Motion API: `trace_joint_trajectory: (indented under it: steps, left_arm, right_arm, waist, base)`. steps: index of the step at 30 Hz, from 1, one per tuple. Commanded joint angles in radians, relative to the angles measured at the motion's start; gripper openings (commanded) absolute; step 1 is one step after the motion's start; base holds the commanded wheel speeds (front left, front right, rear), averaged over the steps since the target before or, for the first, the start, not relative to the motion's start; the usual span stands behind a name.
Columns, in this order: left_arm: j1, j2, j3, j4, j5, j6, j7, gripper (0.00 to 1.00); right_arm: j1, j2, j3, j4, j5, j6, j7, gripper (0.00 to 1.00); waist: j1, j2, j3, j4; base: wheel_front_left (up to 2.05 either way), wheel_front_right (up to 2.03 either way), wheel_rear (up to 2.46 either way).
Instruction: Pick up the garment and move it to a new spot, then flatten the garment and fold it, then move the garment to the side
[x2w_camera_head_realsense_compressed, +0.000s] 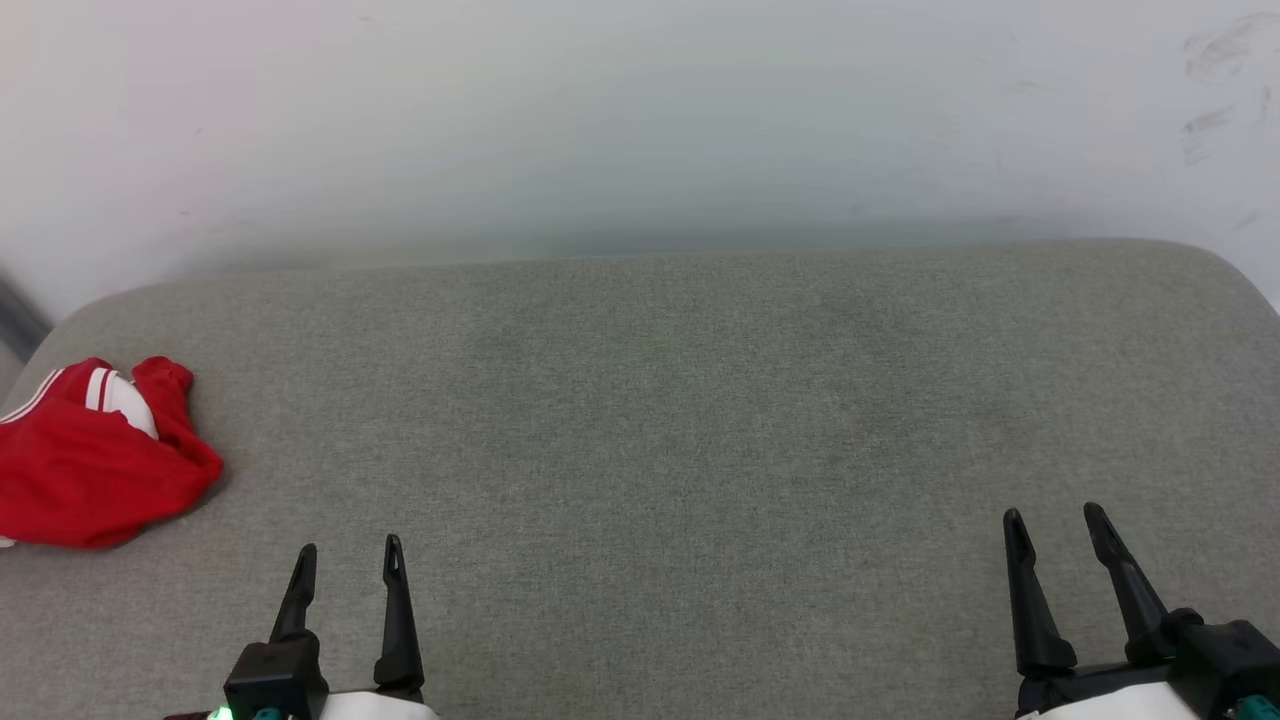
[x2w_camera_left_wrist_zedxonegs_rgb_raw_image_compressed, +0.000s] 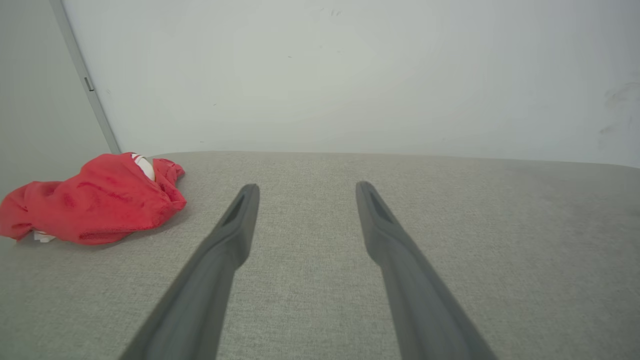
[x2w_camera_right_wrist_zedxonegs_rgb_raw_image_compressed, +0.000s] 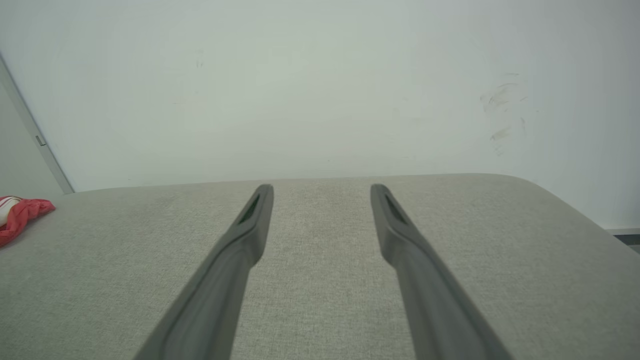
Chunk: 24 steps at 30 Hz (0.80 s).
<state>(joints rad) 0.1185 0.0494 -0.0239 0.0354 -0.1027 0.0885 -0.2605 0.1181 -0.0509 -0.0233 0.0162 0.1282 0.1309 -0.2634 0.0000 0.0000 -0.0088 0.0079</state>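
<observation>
Landmark: left tool (x2w_camera_head_realsense_compressed: 350, 548), at the near side of the grey cloth-covered surface (x2w_camera_head_realsense_compressed: 650, 420).
Left tool, state: two dark fingers spread wide, with bare grey cloth between them. Nothing is held.
Right tool, place: right tool (x2w_camera_head_realsense_compressed: 1054, 512) is well apart from the left tool, far along the same near side to its right.
Right tool, state: fingers also spread wide, nothing held.
Garment, place: garment (x2w_camera_head_realsense_compressed: 90, 470) lies on the surface, left of the left tool and a little farther out toward the wall (x2w_camera_head_realsense_compressed: 640, 120). It is apart from the tool, not touching. Its outer part is cut off by the head view's left edge.
Garment, left wrist view: sits left of the left fingertip (x2w_camera_left_wrist_zedxonegs_rgb_raw_image_compressed: 248, 192), with a strip of grey cloth between them.
Garment, right wrist view: one red corner shows at the far left edge, well apart from the right tool.
Garment, form: a crumpled red heap, bunched rather than spread.
Long axis: the heap is wider than it is deep and runs roughly side to side, about parallel to the wall. This is a rough reading, given the bunching.
Pointing: cannot tell which end is collar or hem. A white sleeve (x2w_camera_head_realsense_compressed: 125, 400) with red-white striped trim faces up on the wall side, and a rounded red fold ends the heap on the side nearer the left tool.
</observation>
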Motion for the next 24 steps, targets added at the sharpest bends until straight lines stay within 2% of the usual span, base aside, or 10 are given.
trace_joint_trajectory:
  steps: [1,24]
  left_arm:
    - [0.007,0.001,0.003,0.002,-0.006,0.000,-0.007,1.00]
    - [-0.001,0.001,0.016,0.022,-0.024,0.004,-0.005,1.00]
  right_arm:
    - [0.004,0.001,-0.003,0.004,0.004,0.000,-0.002,1.00]
    - [0.001,0.001,0.019,0.015,0.026,0.000,-0.002,1.00]
  waist:
    - [0.0000,0.0000,0.000,0.000]
    - [0.0000,0.0000,0.000,0.014]
  base:
    - [0.00,0.00,0.00]
    - [0.00,0.00,0.00]
